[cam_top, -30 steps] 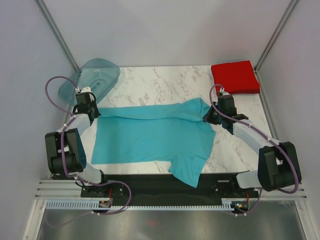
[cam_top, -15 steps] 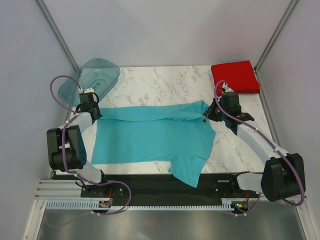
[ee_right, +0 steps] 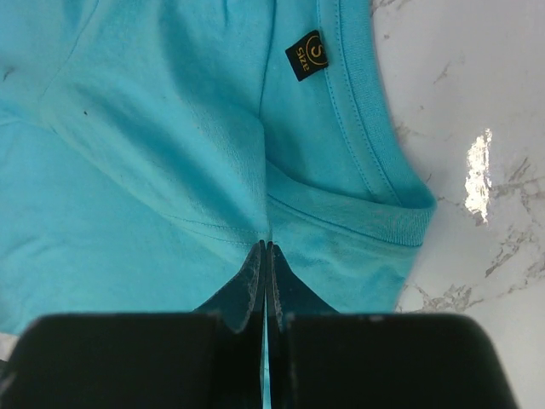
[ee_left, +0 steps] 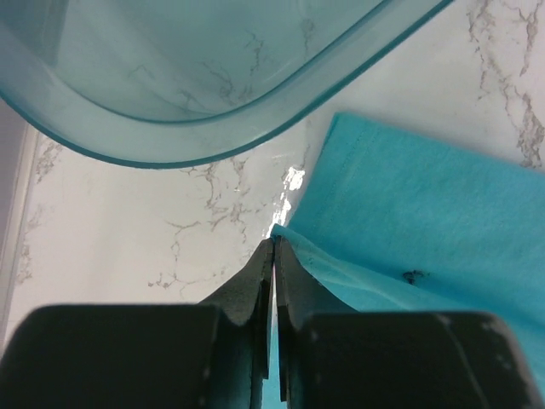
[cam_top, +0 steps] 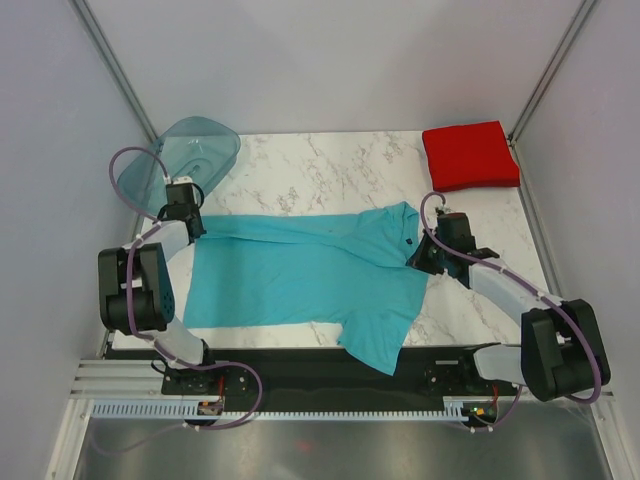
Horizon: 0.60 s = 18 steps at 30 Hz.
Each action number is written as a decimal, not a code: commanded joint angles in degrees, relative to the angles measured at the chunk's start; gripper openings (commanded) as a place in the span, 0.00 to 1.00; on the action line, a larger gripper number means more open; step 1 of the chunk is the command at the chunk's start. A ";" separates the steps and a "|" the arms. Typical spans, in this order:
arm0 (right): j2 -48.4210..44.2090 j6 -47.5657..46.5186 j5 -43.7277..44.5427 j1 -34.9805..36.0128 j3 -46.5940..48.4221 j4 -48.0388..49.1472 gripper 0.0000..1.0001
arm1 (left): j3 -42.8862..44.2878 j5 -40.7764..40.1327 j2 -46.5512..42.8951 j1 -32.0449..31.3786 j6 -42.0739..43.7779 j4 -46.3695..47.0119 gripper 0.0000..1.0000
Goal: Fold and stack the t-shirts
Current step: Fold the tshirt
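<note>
The right gripper (ee_right: 266,245) has drawn back toward the near edge, dragging the far side of the plain turquoise cloth t-shirt (cam_top: 300,275) with it. Both it and the left gripper (ee_left: 274,243) are clamped on that shirt's far edge — it lies spread in the middle, folding barely begun. The bright red cloth shirt (cam_top: 470,155), already a folded square, waits far right. A translucent teal plastic tray (cam_top: 185,150) sits just beyond the left gripper — near the cloth, not touching.
</note>
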 commanded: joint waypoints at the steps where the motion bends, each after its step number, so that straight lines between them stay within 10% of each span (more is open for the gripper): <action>1: 0.40 -0.04 -0.43 -0.14 -0.92 2.75 0.00 | 3.07 -5.51 0.03 -0.72 2.55 -0.58 0.09; 18: -6.28 -0.83 1.15 -0.23 6.99 -4.55 0.00 | 3.78 -5.96 1.17 -1.16 4.66 -0.59 0.02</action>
